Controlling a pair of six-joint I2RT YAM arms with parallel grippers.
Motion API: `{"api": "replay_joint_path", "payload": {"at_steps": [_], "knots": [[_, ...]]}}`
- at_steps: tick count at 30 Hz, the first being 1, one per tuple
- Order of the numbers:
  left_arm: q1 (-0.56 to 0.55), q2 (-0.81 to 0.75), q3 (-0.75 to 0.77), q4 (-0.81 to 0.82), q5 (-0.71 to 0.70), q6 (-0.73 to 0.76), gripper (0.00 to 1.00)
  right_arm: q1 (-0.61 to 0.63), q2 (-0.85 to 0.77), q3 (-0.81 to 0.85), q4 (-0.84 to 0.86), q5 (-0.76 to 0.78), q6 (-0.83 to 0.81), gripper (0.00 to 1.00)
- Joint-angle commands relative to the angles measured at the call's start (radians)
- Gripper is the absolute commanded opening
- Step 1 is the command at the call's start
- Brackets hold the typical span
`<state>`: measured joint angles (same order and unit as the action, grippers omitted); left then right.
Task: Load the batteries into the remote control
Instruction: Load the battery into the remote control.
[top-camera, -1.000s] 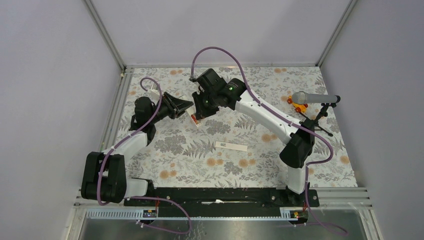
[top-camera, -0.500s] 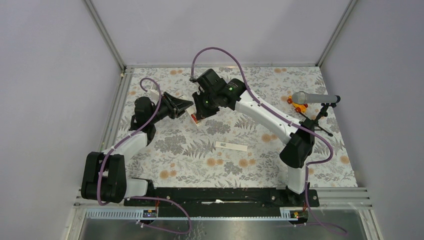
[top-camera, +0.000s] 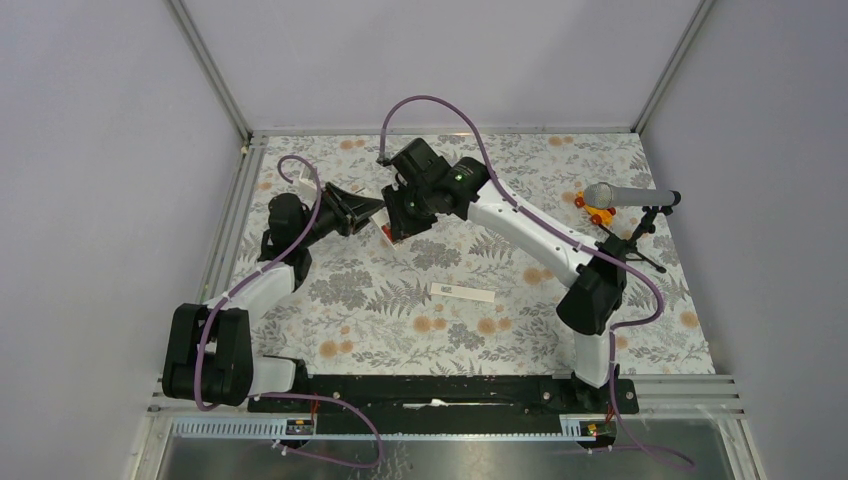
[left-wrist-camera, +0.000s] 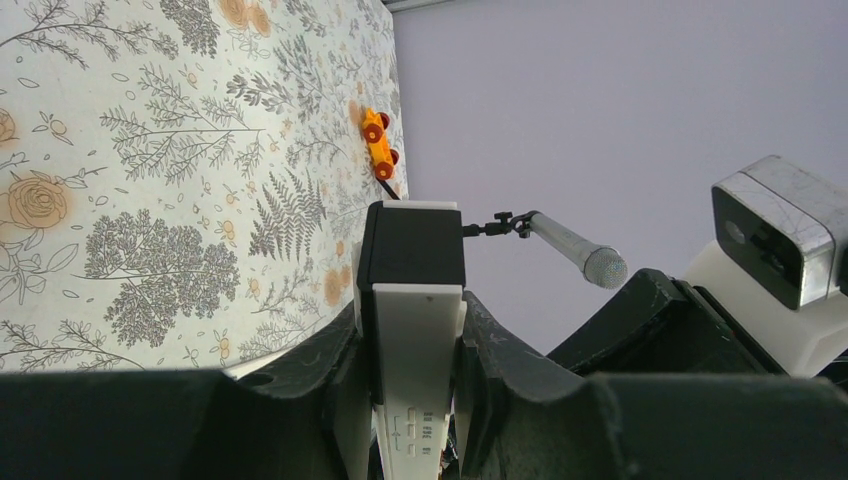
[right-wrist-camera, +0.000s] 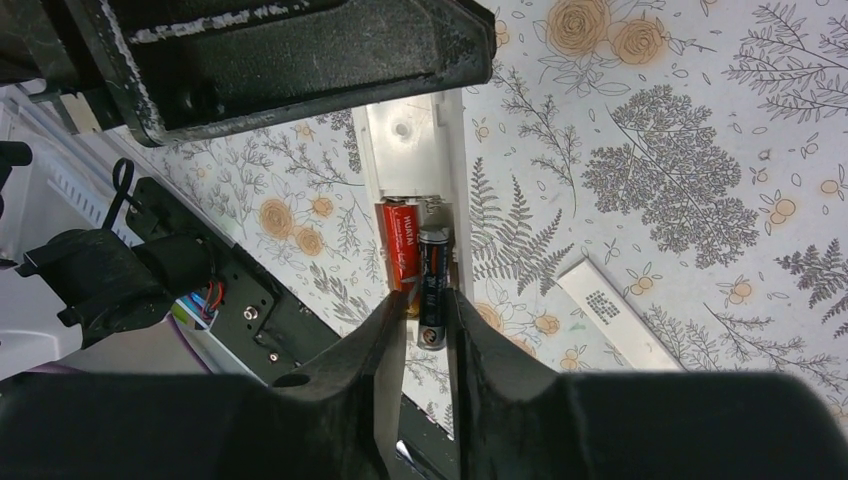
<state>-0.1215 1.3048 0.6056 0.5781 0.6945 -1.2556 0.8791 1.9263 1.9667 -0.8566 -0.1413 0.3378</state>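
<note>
My left gripper (left-wrist-camera: 412, 400) is shut on the white remote control (left-wrist-camera: 415, 340), whose dark grey end (left-wrist-camera: 411, 243) points toward the camera. In the top view the remote (top-camera: 388, 234) sticks out between both grippers above the table. In the right wrist view the remote's open battery bay (right-wrist-camera: 415, 170) faces the camera with one red battery (right-wrist-camera: 401, 255) lying in it. My right gripper (right-wrist-camera: 424, 325) is opening around a second, black-looking battery (right-wrist-camera: 433, 285), at the bay's free slot beside the red one.
The flat white cover strip (top-camera: 466, 292) lies mid-table, also in the right wrist view (right-wrist-camera: 618, 315). A grey microphone (top-camera: 622, 195) on a black stand and an orange-and-yellow toy piece (top-camera: 595, 211) stand at the far right.
The right gripper has opened slightly; the left arm holds still.
</note>
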Motion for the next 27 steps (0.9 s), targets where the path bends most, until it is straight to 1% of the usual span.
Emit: {"api": "replay_joint_path", "payload": {"at_steps": [1, 4, 9, 13, 15, 16, 18, 21, 24, 25, 27], "knots": [[-0.004, -0.003, 0.011, 0.094, 0.003, -0.031, 0.0, 0.001, 0.026, 0.05, -0.029, 0.033, -0.017, 0.33], [-0.004, 0.004, 0.016, 0.06, -0.001, -0.033, 0.0, 0.001, 0.031, 0.078, -0.031, 0.025, -0.009, 0.39], [-0.004, 0.019, 0.015, 0.048, -0.004, -0.052, 0.0, 0.0, 0.059, 0.174, -0.078, 0.046, 0.004, 0.47], [-0.003, 0.023, 0.028, 0.04, 0.007, -0.104, 0.0, -0.004, 0.055, 0.23, -0.098, 0.076, 0.025, 0.55], [-0.003, 0.011, 0.037, 0.026, 0.007, -0.15, 0.0, -0.015, 0.04, 0.245, -0.097, 0.065, 0.051, 0.62], [-0.003, 0.001, 0.04, 0.025, 0.007, -0.171, 0.0, -0.023, 0.026, 0.244, -0.086, 0.043, 0.067, 0.68], [-0.003, -0.019, 0.053, 0.012, 0.005, -0.201, 0.0, -0.034, -0.016, 0.203, -0.029, 0.006, 0.103, 0.76], [-0.003, -0.045, 0.056, 0.023, -0.004, -0.255, 0.0, -0.04, -0.111, 0.081, 0.112, -0.028, 0.165, 0.87], [-0.003, -0.057, 0.042, 0.087, -0.01, -0.347, 0.0, -0.066, -0.22, -0.084, 0.284, -0.064, 0.268, 0.93], [-0.003, -0.058, 0.032, 0.119, -0.015, -0.389, 0.0, -0.076, -0.265, -0.166, 0.346, -0.08, 0.305, 0.95], [-0.003, -0.059, 0.015, 0.202, -0.024, -0.467, 0.0, -0.098, -0.315, -0.253, 0.444, -0.109, 0.371, 0.97]]}}
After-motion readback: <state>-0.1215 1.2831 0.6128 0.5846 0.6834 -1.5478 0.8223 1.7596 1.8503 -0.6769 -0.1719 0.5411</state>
